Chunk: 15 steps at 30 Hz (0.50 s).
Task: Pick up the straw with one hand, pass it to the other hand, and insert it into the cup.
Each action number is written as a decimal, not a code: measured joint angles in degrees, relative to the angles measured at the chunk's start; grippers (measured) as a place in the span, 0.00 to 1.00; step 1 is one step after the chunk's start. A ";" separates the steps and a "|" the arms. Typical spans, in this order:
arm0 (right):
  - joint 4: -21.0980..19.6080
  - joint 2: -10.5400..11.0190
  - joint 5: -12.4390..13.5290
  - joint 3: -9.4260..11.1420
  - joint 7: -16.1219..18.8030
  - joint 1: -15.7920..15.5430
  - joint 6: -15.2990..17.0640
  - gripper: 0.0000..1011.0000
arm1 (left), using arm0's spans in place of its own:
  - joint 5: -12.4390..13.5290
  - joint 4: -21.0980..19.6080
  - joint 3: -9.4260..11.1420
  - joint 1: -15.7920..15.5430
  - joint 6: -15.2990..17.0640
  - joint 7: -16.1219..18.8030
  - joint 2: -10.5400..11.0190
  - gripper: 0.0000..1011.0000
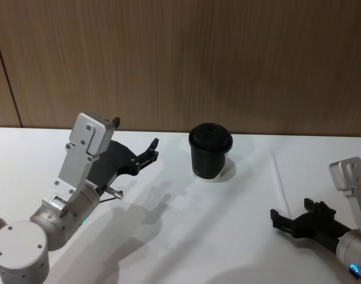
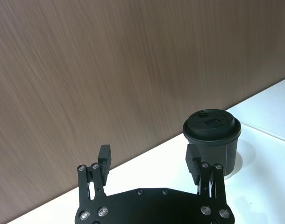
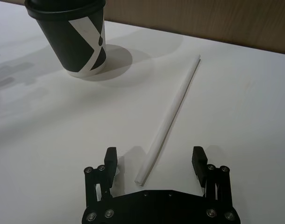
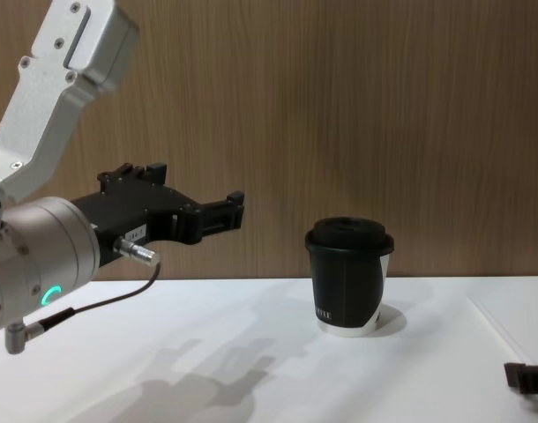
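Two grippers are held open, and nothing is gripped by either. The blocky black right gripper [image 3: 154,154] is held low at the near right of the white worktop [image 1: 228,236], fingers [image 3: 110,158] spread wide, most likely so that the long, thin white straw [image 3: 173,112] can be taken between them. The straw is laid flat, right of the small black paper cup [image 1: 210,151] with the domed lid, and is pointed from far to near. Its near end is seen between those fingers, not yet pinched. The long black left gripper [image 2: 148,157] with the silver wrist is held up, left of the cup, probably so the straw can be handed over. The cup is stood upright by the brown wooden wall [image 1: 228,59], lid up.
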 joint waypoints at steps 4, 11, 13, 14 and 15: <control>0.00 0.24 -0.56 -0.06 0.00 -0.32 -0.35 0.99 | 0.00 0.00 0.00 0.00 0.00 0.00 0.00 0.99; 0.10 0.53 -1.25 -0.13 0.18 -0.69 -0.73 0.99 | 0.00 0.00 0.00 0.00 0.00 0.00 0.00 0.99; 0.15 0.60 -1.46 -0.14 0.30 -0.77 -0.87 0.99 | 0.00 0.00 0.00 0.00 0.00 0.00 0.00 0.99; 0.16 0.63 -1.53 -0.14 0.36 -0.80 -0.89 0.99 | 0.00 0.00 0.00 0.00 0.00 0.00 0.00 0.99; 0.17 0.66 -1.62 -0.15 0.44 -0.84 -0.92 0.99 | 0.00 0.00 0.00 0.00 0.00 0.00 0.00 0.99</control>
